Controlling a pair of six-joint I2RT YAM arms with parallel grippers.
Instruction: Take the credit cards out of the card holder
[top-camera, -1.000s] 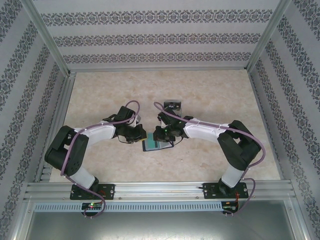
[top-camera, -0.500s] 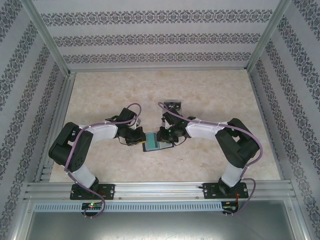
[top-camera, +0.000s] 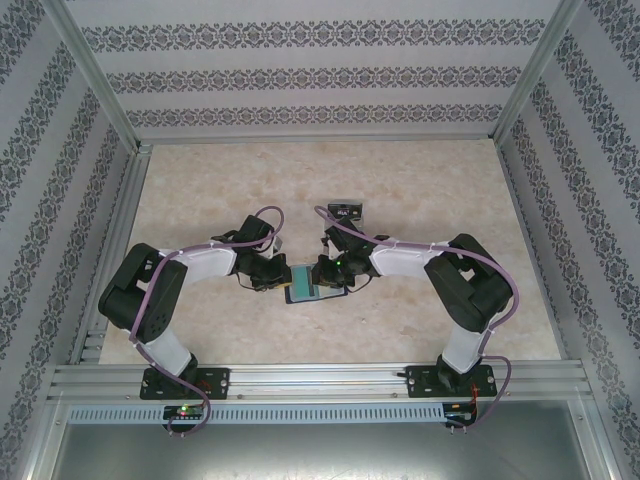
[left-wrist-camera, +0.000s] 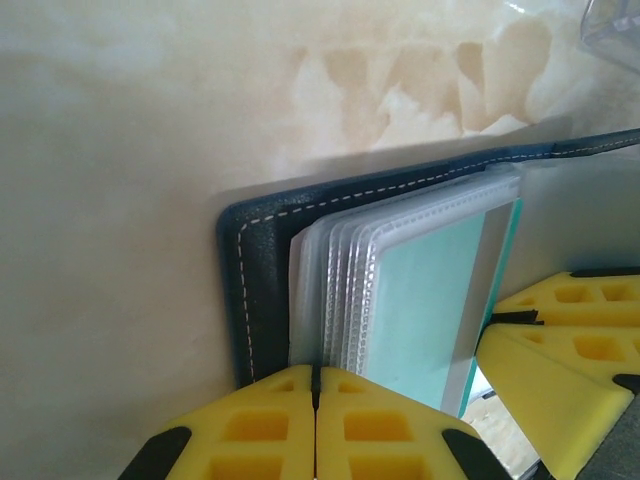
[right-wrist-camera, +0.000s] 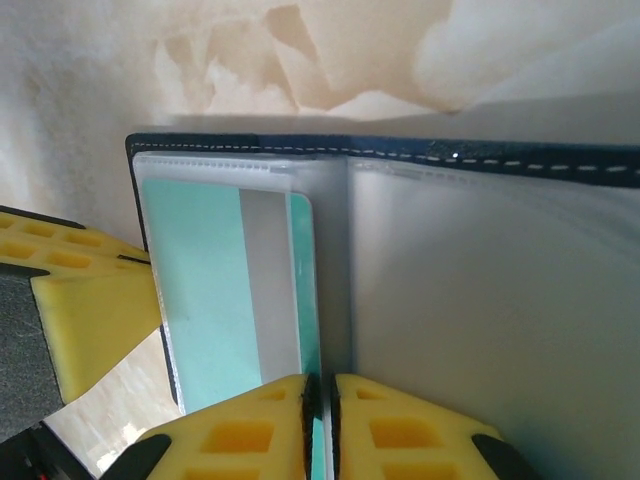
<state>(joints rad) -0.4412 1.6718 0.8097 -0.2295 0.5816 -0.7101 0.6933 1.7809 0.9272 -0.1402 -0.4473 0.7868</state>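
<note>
From above, the two arms are meeting mid-table. The left gripper (top-camera: 278, 277) and right gripper (top-camera: 322, 272) are crowding in on the slate-blue stitched bifold card holder (top-camera: 312, 291), which is lying open on the cream marbled table (top-camera: 420, 180). A small clear plastic box with a dark label is sitting just behind the holder.

Over to the left wrist. The left gripper (left-wrist-camera: 316, 385) is pressing its yellow jaws shut, and I'm reading that as a pinch on the near edge of the card holder (left-wrist-camera: 262, 290), right where the stack of clear plastic sleeves (left-wrist-camera: 340, 290) is fanning out. The teal-green credit card (left-wrist-camera: 430, 300), grey stripe and all, is showing through the top sleeve.

Right wrist now. The right gripper (right-wrist-camera: 320, 395) is holding its jaws part open with a sliver of teal peeking between them, so it's likely about to nip that card's long edge. The card (right-wrist-camera: 200, 280) is sitting in a sleeve just beside the centre fold.

Handling call: the card is looking light, stiff and slick, and the sleeves floppy and clingy. The best hold is the long edge by the fold, nearest those jaws, pulling straight along the pocket while the other jaws are pinning the holder down.
</note>
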